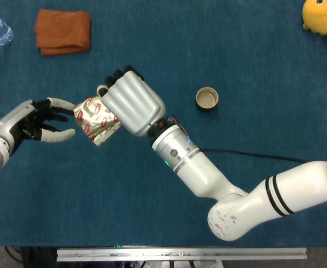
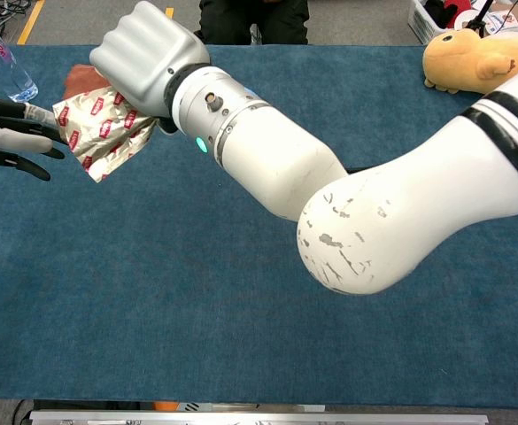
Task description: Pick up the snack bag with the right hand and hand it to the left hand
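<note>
We see the right hand (image 1: 132, 103) closed around the snack bag (image 1: 95, 120), which it holds above the table (image 1: 236, 56), left of the frame's centre. The left hand (image 1: 37, 119) is at the left edge with its fingers spread, and the fingertips (image 1: 69, 104) are touching the bag or just beside it. A cup (image 1: 207, 99) stands near the centre.

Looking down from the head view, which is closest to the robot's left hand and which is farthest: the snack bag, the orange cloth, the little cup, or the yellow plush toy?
From the left hand:
1. Snack bag, right at its fingertips.
2. Orange cloth, up near the far edge.
3. Little cup, past the right hand.
4. Yellow plush toy, far corner.
</note>
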You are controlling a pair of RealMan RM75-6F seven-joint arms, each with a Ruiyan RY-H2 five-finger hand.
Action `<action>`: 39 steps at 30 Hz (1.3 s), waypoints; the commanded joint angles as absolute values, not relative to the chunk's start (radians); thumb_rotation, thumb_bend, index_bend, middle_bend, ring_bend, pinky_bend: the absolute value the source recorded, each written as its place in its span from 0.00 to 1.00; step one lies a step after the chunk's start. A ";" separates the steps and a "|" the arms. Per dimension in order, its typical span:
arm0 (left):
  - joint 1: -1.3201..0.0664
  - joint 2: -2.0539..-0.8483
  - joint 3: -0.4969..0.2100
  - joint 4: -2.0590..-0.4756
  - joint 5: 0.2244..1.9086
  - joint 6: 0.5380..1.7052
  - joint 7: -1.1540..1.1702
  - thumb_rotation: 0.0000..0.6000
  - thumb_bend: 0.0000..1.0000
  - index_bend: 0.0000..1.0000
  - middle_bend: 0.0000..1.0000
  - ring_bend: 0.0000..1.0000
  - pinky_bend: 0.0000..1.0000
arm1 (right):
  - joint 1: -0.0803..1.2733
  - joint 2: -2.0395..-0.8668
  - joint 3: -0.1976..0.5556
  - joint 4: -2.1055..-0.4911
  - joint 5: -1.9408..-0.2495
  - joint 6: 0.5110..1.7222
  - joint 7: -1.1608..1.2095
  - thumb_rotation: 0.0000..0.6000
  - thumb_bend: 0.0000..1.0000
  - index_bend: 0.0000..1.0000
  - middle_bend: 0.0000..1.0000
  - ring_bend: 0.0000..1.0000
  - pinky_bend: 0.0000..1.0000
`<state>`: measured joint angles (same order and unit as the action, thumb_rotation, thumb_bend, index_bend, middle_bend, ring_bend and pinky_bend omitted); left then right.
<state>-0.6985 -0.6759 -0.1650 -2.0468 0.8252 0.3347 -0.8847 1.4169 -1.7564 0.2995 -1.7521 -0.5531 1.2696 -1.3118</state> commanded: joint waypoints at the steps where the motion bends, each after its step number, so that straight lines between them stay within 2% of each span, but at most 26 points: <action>1: -0.706 -0.677 -0.171 -2.043 0.801 0.317 -0.873 1.00 0.25 0.27 0.25 0.22 0.35 | 1.425 -1.765 0.299 -1.741 -0.550 1.271 -1.319 1.00 0.40 0.62 0.51 0.43 0.52; 13: -0.749 -0.692 -0.188 -2.029 0.690 0.261 -0.841 1.00 0.25 0.27 0.25 0.22 0.35 | 1.460 -1.800 0.304 -1.691 -0.540 1.269 -1.344 1.00 0.40 0.62 0.51 0.43 0.52; 22: -0.794 -0.707 -0.173 -2.015 0.619 0.230 -0.814 1.00 0.25 0.27 0.26 0.23 0.36 | 1.476 -1.830 0.306 -1.668 -0.541 1.280 -1.357 1.00 0.40 0.62 0.51 0.43 0.52; 30: -0.823 -0.728 -0.159 -1.984 0.564 0.196 -0.807 1.00 0.25 0.38 0.29 0.25 0.37 | 1.478 -1.845 0.304 -1.652 -0.548 1.291 -1.363 1.00 0.40 0.62 0.51 0.43 0.52; 39: -0.849 -0.744 -0.150 -1.969 0.532 0.181 -0.793 1.00 0.25 0.38 0.32 0.29 0.39 | 1.479 -1.861 0.301 -1.639 -0.555 1.288 -1.368 1.00 0.40 0.62 0.51 0.44 0.52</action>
